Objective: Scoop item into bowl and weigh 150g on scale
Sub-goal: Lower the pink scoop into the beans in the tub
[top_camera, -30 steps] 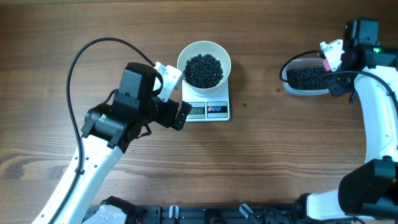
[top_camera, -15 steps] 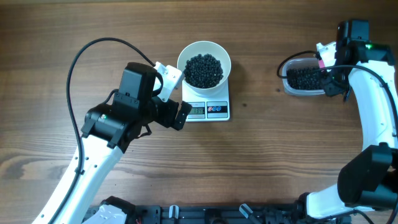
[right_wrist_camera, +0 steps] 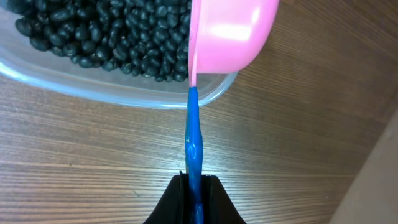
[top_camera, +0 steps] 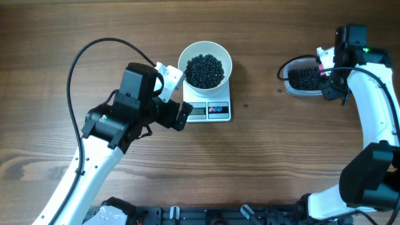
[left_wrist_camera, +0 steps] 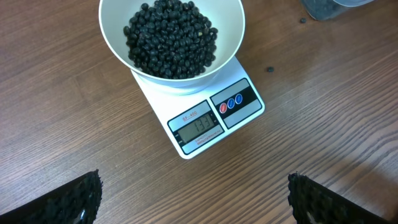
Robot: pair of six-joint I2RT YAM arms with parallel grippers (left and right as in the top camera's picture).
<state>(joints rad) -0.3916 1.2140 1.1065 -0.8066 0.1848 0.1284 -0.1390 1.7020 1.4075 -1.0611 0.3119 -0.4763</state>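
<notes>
Right tool [right_wrist_camera: 194, 184], pinching the pink plastic scoop [right_wrist_camera: 230, 34] over the clear tub [right_wrist_camera: 74, 79] at three o'clock, may load too many round black beans [right_wrist_camera: 106, 31] and overshoot the white scale [left_wrist_camera: 214, 118]

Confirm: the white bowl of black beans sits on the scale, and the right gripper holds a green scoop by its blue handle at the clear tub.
Wrong colour: the scoop is pink, not green, as the right wrist view shows. Otherwise right: the right gripper holds it by its blue handle at the clear tub, and the white bowl of black beans sits on the scale.
</notes>
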